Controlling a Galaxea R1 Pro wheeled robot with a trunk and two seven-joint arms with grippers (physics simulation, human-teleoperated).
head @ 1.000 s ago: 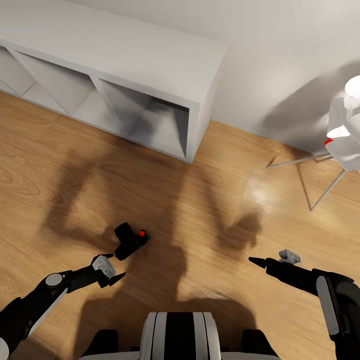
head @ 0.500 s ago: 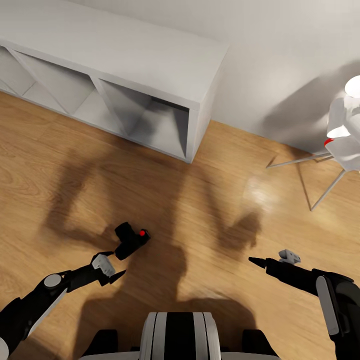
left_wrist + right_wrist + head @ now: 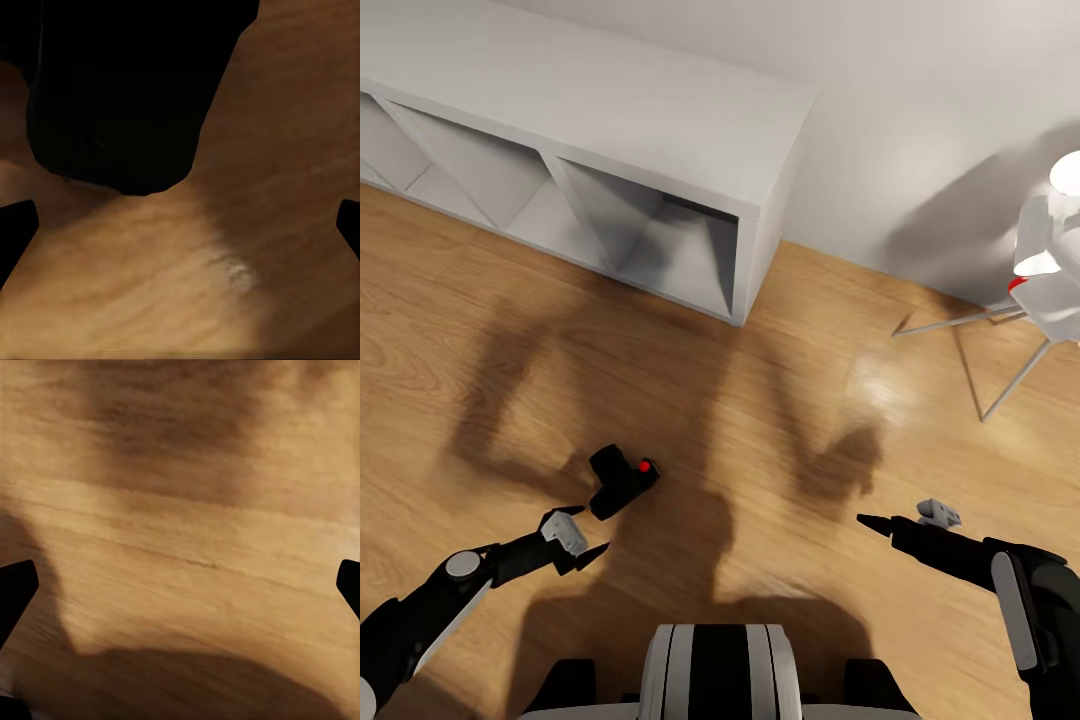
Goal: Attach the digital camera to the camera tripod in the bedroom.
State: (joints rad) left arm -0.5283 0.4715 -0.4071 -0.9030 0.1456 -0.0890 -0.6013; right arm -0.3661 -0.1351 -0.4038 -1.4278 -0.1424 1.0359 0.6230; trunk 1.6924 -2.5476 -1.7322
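While lying on the floor (image 3: 780,430), digital camera (image 3: 622,481) long axis diagonal; spread left tool (image 3: 586,531) just beside.

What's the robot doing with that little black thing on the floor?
That is a small camera lying on the wood floor, near a grey shelf. The robot's left gripper hangs just short of it with its fingers open, not touching it. The right gripper hangs above bare floor, open and holding nothing. A white camera tripod on thin legs stands by the wall. Nothing has been picked up yet.
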